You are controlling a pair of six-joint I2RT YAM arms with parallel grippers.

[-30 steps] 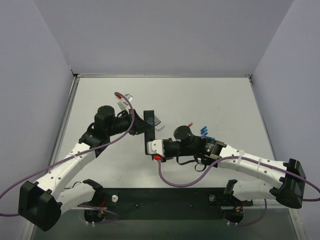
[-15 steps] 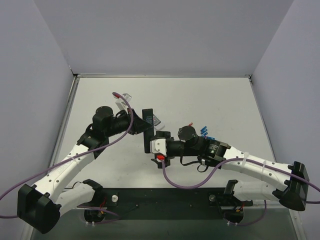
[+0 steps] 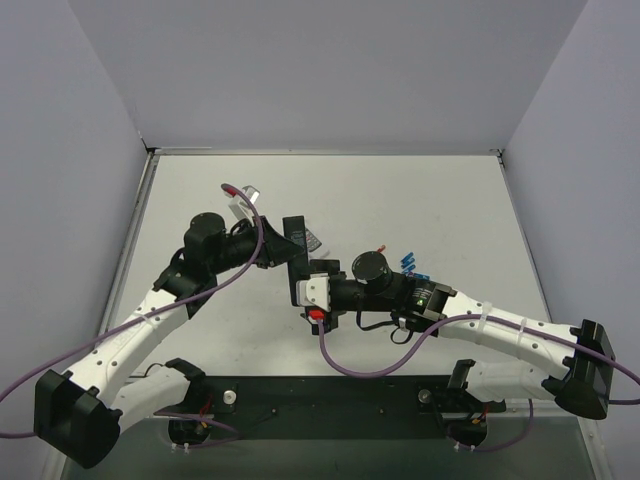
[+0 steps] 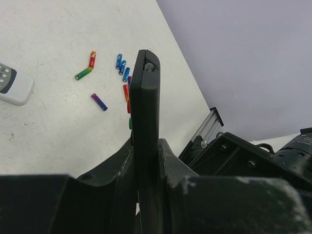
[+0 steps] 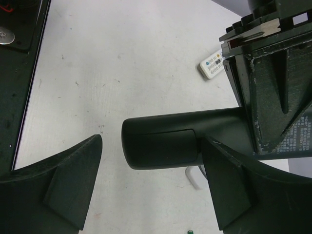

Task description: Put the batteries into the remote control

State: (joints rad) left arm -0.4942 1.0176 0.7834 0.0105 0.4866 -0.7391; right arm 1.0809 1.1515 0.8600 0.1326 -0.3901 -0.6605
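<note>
The remote control sits clamped edge-up in our left gripper, above the table. Our right gripper stands open near its end. We see the batteries scattered on the table.

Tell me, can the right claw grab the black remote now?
Probably not. The right claw is open, but the end of the black remote, held up by the left claw, sits beyond its fingertips, not between them.
</note>
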